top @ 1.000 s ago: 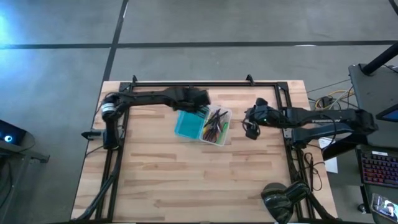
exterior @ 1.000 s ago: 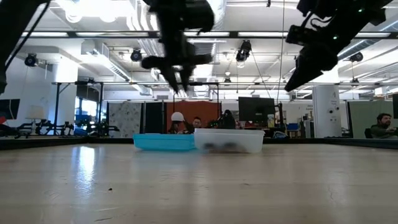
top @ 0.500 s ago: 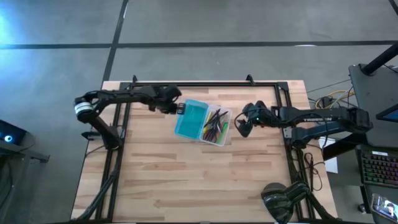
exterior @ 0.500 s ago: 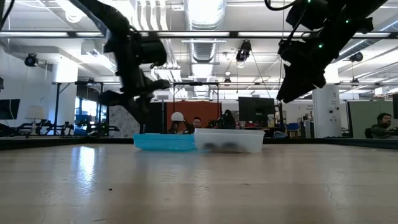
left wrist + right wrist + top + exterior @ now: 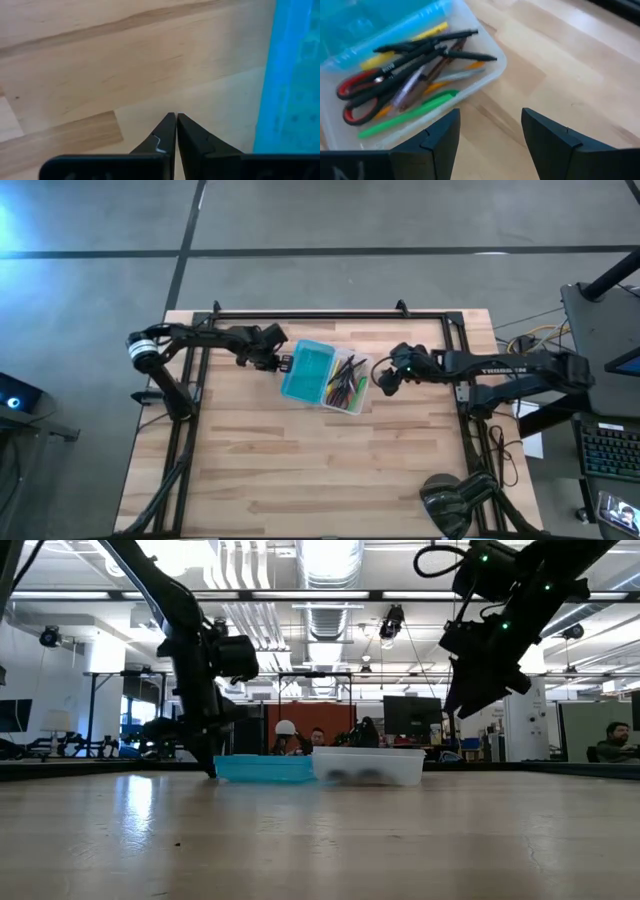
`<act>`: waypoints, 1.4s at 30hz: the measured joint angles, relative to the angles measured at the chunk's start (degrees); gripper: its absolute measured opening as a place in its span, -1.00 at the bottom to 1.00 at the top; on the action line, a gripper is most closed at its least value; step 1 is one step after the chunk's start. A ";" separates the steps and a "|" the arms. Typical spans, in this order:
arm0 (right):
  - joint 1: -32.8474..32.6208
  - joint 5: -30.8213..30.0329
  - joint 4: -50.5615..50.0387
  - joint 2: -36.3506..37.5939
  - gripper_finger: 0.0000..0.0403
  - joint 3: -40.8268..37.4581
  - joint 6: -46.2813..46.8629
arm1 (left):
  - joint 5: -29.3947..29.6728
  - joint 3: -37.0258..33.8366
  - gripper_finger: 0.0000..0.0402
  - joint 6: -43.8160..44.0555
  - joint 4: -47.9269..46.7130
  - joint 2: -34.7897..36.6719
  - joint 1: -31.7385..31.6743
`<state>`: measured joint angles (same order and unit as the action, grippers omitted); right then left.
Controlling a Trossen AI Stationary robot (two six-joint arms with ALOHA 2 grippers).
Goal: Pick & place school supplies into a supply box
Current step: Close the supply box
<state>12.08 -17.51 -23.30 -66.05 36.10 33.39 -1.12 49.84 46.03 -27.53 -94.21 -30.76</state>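
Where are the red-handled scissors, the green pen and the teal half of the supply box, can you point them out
red-handled scissors (image 5: 351, 100): right wrist view, on the red handle loops.
green pen (image 5: 415, 112): right wrist view, middle of its barrel.
teal half of the supply box (image 5: 305, 372): high view, centre of the open teal tray.

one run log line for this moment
supplies: in clear half of box | left gripper: shut, beside teal half | right gripper: open, near clear half

One supply box (image 5: 326, 377) lies open on the desk (image 5: 300, 470): one teal half, one clear half. The clear half holds one pair of red-handled scissors (image 5: 357, 98), one green pen (image 5: 410, 114), one yellow pencil (image 5: 402, 47) and at least two dark pens (image 5: 427, 42).
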 joint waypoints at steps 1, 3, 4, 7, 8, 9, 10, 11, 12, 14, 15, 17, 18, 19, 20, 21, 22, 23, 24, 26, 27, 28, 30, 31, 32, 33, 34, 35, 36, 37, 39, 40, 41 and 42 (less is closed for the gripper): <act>0.00 0.02 0.02 -0.47 0.00 0.00 0.07 | -0.23 0.18 -1.00 -0.20 0.07 -0.47 -0.04; 0.00 0.15 -0.01 -1.32 0.00 0.00 0.11 | -0.27 0.88 -1.00 -0.96 -0.06 -1.46 -0.04; 0.00 0.46 -0.10 -1.82 0.00 0.00 0.11 | -0.28 1.33 -1.00 -1.23 -0.06 -1.85 -0.04; 0.09 1.84 -0.08 -3.27 0.00 0.00 0.26 | -0.49 2.76 -1.00 -2.46 0.76 -2.79 -0.04; 0.11 2.54 -0.02 -3.79 0.00 0.00 0.74 | -0.51 3.08 -1.00 -2.48 1.51 -3.14 -0.15; 0.19 3.23 -0.05 -4.38 0.00 0.00 1.32 | -0.73 3.41 -1.00 -2.36 2.40 -3.48 -0.26; 0.27 4.10 -0.03 -4.96 0.00 0.00 2.05 | -0.91 3.79 -1.00 -2.06 3.28 -3.82 -0.40; 0.31 4.83 0.06 -5.54 0.00 0.00 2.69 | -1.08 4.23 -1.00 -2.02 3.77 -4.26 -0.47; 0.32 5.51 0.16 -6.07 0.00 0.00 3.22 | -1.14 4.61 -1.00 -2.03 4.16 -4.52 -0.49; 0.33 6.33 0.21 -6.93 0.00 0.00 4.04 | -1.16 5.07 -1.00 -2.13 4.63 -4.81 -0.50; 0.33 6.89 0.26 -7.42 0.00 0.00 4.47 | -1.35 5.26 -1.00 -2.13 4.91 -4.86 -0.50; 0.37 7.73 0.51 -8.44 0.00 0.00 5.65 | -1.45 5.54 -1.00 -2.13 6.61 -4.99 -0.52; 0.37 7.77 0.53 -9.01 0.00 0.00 5.96 | -1.49 5.79 -1.00 -2.15 7.39 -5.03 -0.52; 0.37 8.00 0.75 -9.54 0.00 0.00 6.07 | -1.79 5.87 -1.00 -2.00 7.76 -5.01 -0.52; 0.41 8.55 1.14 -10.19 0.00 0.00 6.09 | -2.27 6.13 -1.00 -1.44 8.04 -4.99 -0.52; 0.42 8.68 1.44 -10.85 0.00 0.00 6.10 | -2.63 6.57 -1.00 -1.04 8.18 -4.98 -0.52; 0.42 9.00 1.50 -11.36 0.00 0.00 6.12 | -2.95 7.01 -1.00 -0.90 8.20 -4.99 -0.52; 0.44 9.07 1.58 -11.94 0.00 0.00 6.12 | -3.21 7.47 -1.00 -0.89 8.09 -4.98 -0.52; 0.46 9.08 1.77 -12.50 0.00 0.02 6.12 | -3.64 8.00 -1.00 -0.91 8.05 -4.97 -0.52; 0.52 9.09 1.67 -13.54 0.00 0.02 6.08 | -4.35 8.95 -1.00 -0.89 7.94 -4.97 -0.52; 0.52 9.20 1.75 -13.93 0.00 0.02 6.03 | -4.44 9.50 -1.00 -0.89 7.72 -4.97 -0.52; 0.52 9.54 1.74 -14.38 0.00 0.02 5.76 | -4.72 10.11 -1.00 -0.81 7.56 -4.97 -0.52; 0.55 10.20 1.71 -15.20 0.00 0.02 5.28 | -5.83 11.50 -1.00 -0.49 7.55 -4.79 -0.52; 0.55 10.33 1.69 -15.55 0.00 0.02 5.19 | -6.29 12.24 -1.00 -0.37 7.54 -4.61 -0.47; 0.57 10.35 1.72 -15.80 0.00 0.02 5.02 | -6.98 13.00 -1.00 -0.23 7.52 -4.36 -0.46; 0.59 10.42 1.71 -15.97 0.00 0.02 4.65 | -7.32 13.83 -1.00 -0.05 7.53 -4.22 -0.42; 0.59 10.49 1.73 -16.11 0.00 0.02 4.08 | -7.39 14.73 -1.00 0.07 7.57 -4.18 -0.35; 0.59 10.51 1.72 -16.21 0.00 0.02 3.62 | -7.60 15.61 -1.00 0.12 7.54 -4.18 -0.33; 0.59 10.53 1.69 -16.27 0.00 0.02 3.22 | -8.09 16.58 -1.00 0.17 7.34 -4.18 -0.31; 0.59 10.53 1.69 -16.35 0.00 0.01 2.73 | -8.62 17.67 -1.00 0.23 7.13 -4.18 -0.24; 0.59 10.42 1.69 -16.44 0.00 0.02 2.22 | -9.09 19.89 -1.00 0.58 7.33 -4.18 0.16; 0.59 10.30 1.69 -16.48 0.00 0.02 2.06 | -9.31 21.01 -1.00 0.83 7.53 -4.18 0.47; 0.64 10.25 1.72 -16.52 0.00 0.02 1.69 | -9.43 22.14 -1.00 1.04 7.52 -4.18 0.80; 0.68 10.22 1.76 -16.54 0.00 0.02 1.24 | -9.54 23.26 -1.00 1.09 7.43 -4.18 1.20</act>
<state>12.75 -7.29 -21.54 -82.59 36.12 34.63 -10.66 73.10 47.12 -20.10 -98.39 -29.56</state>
